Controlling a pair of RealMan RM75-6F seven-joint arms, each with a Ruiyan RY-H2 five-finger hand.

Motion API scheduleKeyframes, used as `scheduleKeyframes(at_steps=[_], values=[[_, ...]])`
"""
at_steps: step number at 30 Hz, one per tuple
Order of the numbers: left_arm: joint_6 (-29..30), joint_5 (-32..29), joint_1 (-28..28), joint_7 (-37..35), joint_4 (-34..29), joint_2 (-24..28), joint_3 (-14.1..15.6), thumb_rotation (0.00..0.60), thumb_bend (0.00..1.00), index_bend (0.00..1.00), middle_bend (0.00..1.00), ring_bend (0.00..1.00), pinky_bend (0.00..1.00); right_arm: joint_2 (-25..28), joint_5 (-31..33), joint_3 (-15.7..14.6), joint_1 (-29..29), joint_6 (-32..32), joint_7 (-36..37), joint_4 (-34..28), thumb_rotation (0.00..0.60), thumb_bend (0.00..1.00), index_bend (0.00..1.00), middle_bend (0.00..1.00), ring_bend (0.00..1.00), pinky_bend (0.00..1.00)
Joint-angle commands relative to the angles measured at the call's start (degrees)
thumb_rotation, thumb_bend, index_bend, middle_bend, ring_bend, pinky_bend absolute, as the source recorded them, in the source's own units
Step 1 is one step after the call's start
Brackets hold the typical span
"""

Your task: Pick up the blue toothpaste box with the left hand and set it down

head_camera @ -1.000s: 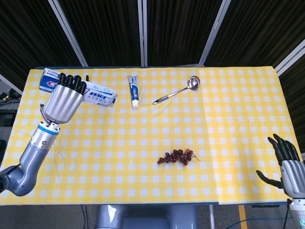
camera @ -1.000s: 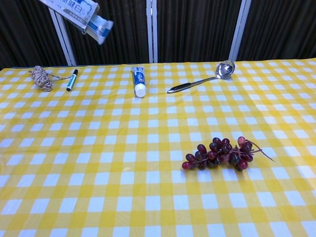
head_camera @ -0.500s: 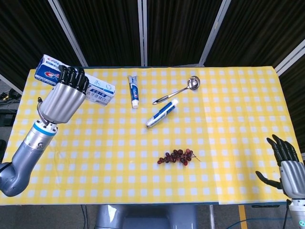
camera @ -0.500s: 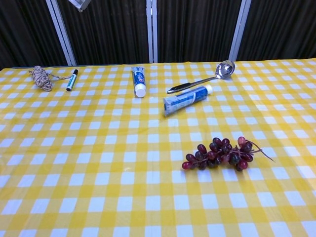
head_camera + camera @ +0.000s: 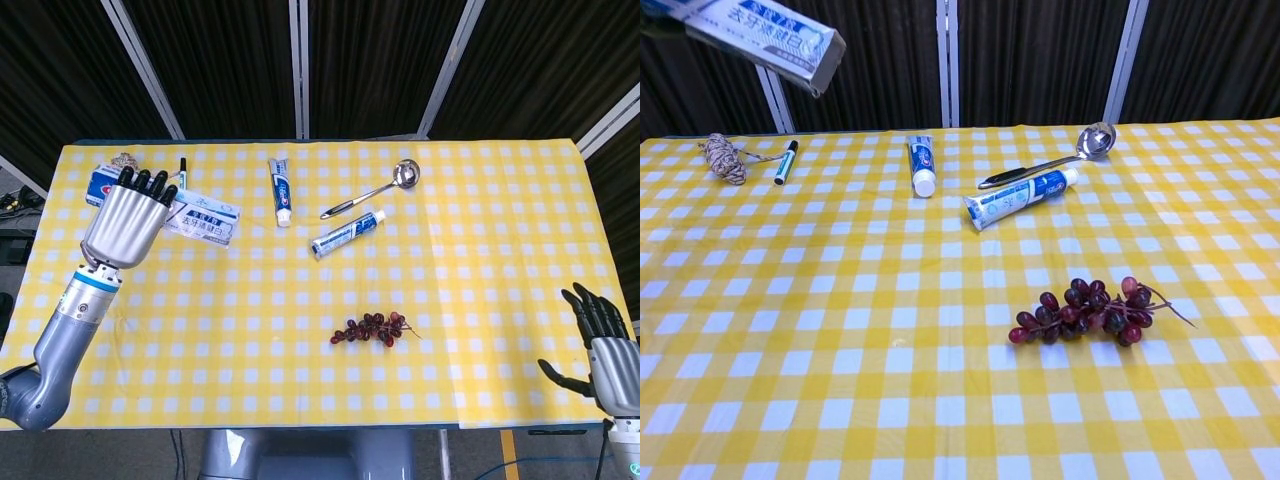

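My left hand [image 5: 125,225] grips the blue and white toothpaste box [image 5: 200,216] and holds it in the air over the table's far left. The box's open end [image 5: 790,45] shows at the top left of the chest view, tilted down to the right. A blue toothpaste tube [image 5: 347,233] lies loose on the yellow checked cloth just below the ladle; it shows in the chest view too, as the tube [image 5: 1020,197]. My right hand [image 5: 603,345] hangs open off the table's near right corner, holding nothing.
A second toothpaste tube [image 5: 282,190], a metal ladle [image 5: 372,190] and a bunch of dark grapes [image 5: 374,328] lie on the cloth. At the far left sit a ball of twine [image 5: 724,158] and a black marker [image 5: 785,161].
The tube slid out of the lifted box and landed below the ladle. My left hand rose, then came down and toward me with the box. The right hand stayed still.
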Motion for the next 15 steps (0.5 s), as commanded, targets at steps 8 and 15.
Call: scheduleKeyframes(at_steps=[8, 15], values=[[-7.6, -14.8, -0.3, -10.0, -2.2, -9.3, 1.0, 0.6, 0.36, 0.39, 0.27, 0.31, 0.35, 0.2, 0.5, 0.2, 0.2, -0.6, 0.5, 0.2, 0.6, 0.09, 0.0, 0.0, 0.0, 0.0], [-7.8, -19.0, -0.5, -13.0, -2.1, -12.7, 1.5, 0.6, 0.28, 0.19, 0.06, 0.13, 0.15, 0.0, 0.6, 0.2, 0.3, -1.0, 0.4, 0.4, 0.6, 0.08, 0.0, 0.0, 0.0, 0.0]])
